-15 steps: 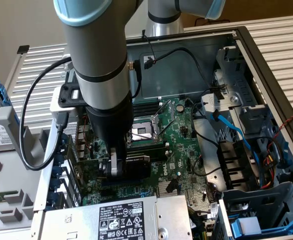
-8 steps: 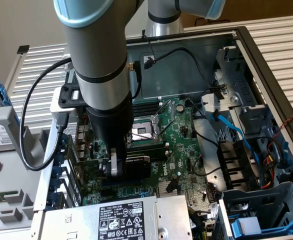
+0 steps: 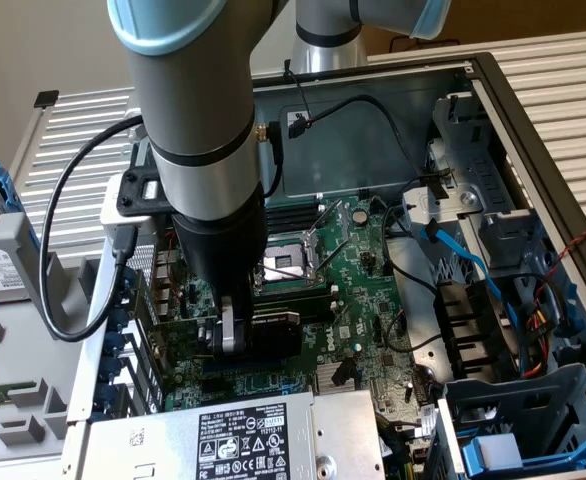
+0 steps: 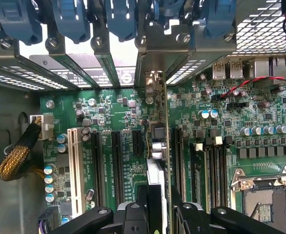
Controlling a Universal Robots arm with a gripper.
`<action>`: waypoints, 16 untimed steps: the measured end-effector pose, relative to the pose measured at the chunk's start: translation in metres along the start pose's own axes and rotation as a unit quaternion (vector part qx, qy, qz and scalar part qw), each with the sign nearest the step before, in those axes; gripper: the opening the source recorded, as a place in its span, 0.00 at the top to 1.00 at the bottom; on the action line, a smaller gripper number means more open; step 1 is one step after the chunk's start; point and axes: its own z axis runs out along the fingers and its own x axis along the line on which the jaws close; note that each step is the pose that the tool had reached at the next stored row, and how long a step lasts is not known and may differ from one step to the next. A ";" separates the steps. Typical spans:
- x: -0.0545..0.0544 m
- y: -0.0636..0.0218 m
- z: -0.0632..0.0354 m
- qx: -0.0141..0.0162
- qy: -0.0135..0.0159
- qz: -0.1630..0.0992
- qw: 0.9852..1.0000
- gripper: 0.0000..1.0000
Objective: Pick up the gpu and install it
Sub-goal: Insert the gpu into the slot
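In the exterior view I see my one grey arm reaching down into the open grey metal computer case (image 3: pixel 533 110), which lies on a white slatted bench (image 3: pixel 73 150). The pincer (image 3: pixel 235 335) sits low over the large green motherboard (image 3: pixel 363 300), pinching the gpu (image 3: pixel 273 335), a small flat card with a black shroud, held on edge just above the board's near-left part. One bare silver processor socket (image 3: pixel 291 262) lies just beyond it. One blue cable (image 3: pixel 463 250) runs on the exterior view's right, and one grey power supply with a white label (image 3: pixel 238 440) sits nearest the camera.

In the wrist view the two black fingers (image 4: pixel 133 214) clamp the thin green-edged card (image 4: pixel 157 161), seen edge-on, standing upright above the motherboard (image 4: pixel 109 112). Its silver end bracket (image 4: pixel 155 83) reaches the case's rear slot wall. I count one white slot (image 4: pixel 76 168) and three black slots beside it. Whether the card is seated, I cannot tell.
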 end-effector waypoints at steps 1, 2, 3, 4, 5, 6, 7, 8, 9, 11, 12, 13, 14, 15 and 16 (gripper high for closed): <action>0.000 0.0000 0.0000 0.000 0.000 0.000 1.000 0.72; 0.000 0.0000 0.0002 0.000 0.000 0.000 1.000 0.72; 0.000 0.0000 0.0005 0.000 0.000 0.000 1.000 0.72; 0.000 0.0000 0.0009 0.000 0.000 0.000 1.000 0.72; 0.000 0.0000 0.0014 0.000 0.000 0.000 1.000 0.72; 0.000 0.0002 0.0018 0.000 0.000 0.000 1.000 0.72; 0.000 0.0003 0.0024 0.000 0.001 0.000 1.000 0.72; 0.000 0.0006 0.0033 0.000 0.000 0.000 1.000 0.72; 0.000 0.0007 0.0039 0.000 0.000 0.000 1.000 0.72; 0.000 0.0009 0.0041 0.000 0.001 0.000 1.000 0.72; 0.000 0.0009 0.0041 0.000 0.001 0.000 1.000 0.72; 0.000 0.0010 0.0041 0.000 0.001 0.000 1.000 0.72; 0.000 0.0010 0.0041 0.000 0.001 0.000 1.000 0.72; 0.000 0.0010 0.0041 0.000 0.001 0.000 1.000 0.72; 0.000 0.0010 0.0041 0.000 0.001 0.000 1.000 0.72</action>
